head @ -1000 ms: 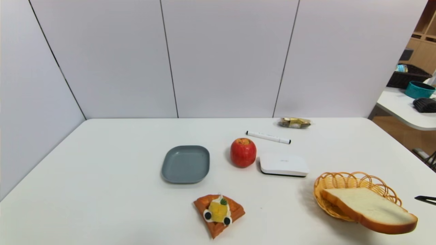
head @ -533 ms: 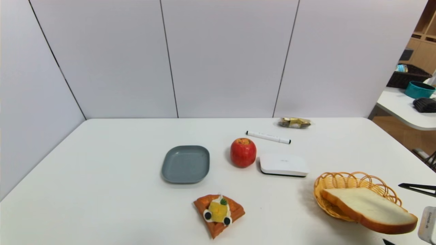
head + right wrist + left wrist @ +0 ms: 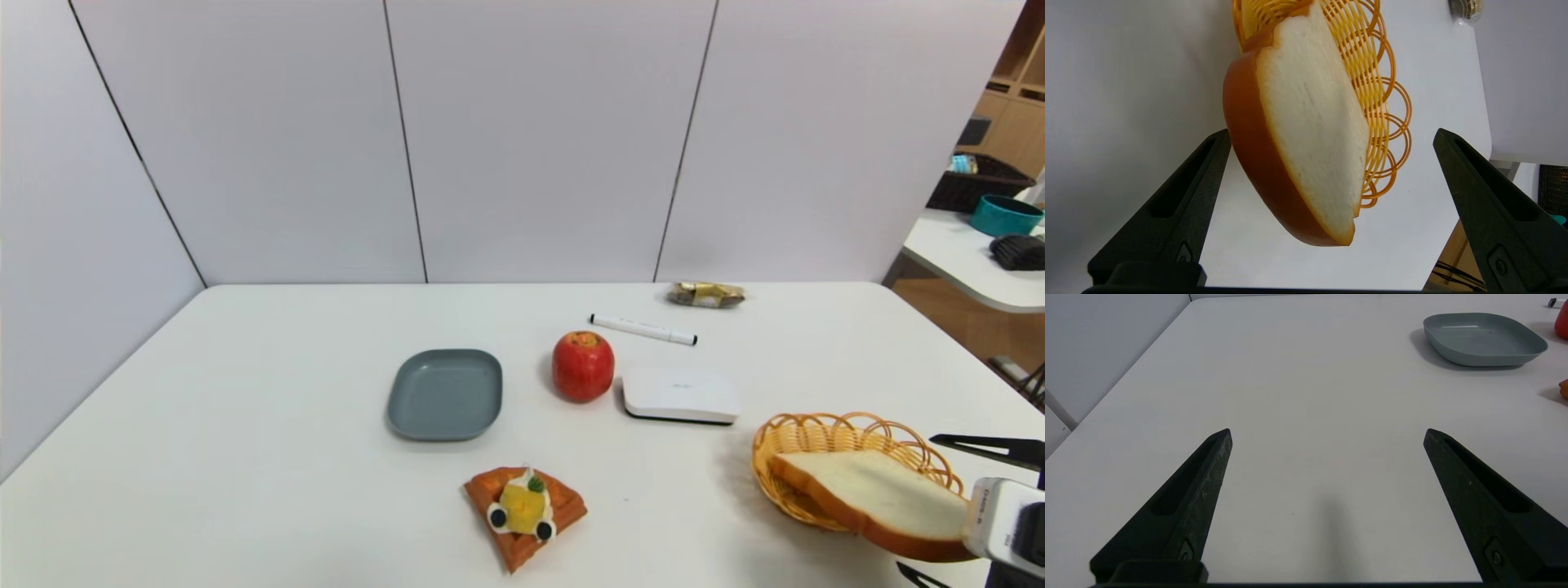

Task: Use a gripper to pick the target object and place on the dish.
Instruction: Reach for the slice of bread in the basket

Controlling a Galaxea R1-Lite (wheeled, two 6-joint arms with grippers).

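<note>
The toast slice (image 3: pixel 873 490), white with an orange-brown crust, leans out of the wicker basket (image 3: pixel 849 429) at the front right, its rounded end overhanging the table. My right gripper (image 3: pixel 915 501) comes in from the right edge, open, one finger on each side of that end. In the right wrist view the toast (image 3: pixel 1310 134) reaches between the spread fingers (image 3: pixel 1208 171) without touching them. The blue-grey dish (image 3: pixel 446 394) lies empty at mid table. My left gripper (image 3: pixel 1327 435) is open over bare table, the dish (image 3: pixel 1484 339) far ahead of it.
A red apple (image 3: pixel 583 366), a white box (image 3: pixel 680 395) and a marker (image 3: pixel 643 329) lie between dish and basket. A waffle (image 3: pixel 525 510) sits in front of the dish. A wrapped snack (image 3: pixel 707 294) is near the back wall. The table's right edge runs close behind the basket.
My right gripper has moved in from the right edge toward the toast; its wrist housing now covers the slice's outer end. Toast, basket and dish have not moved.
</note>
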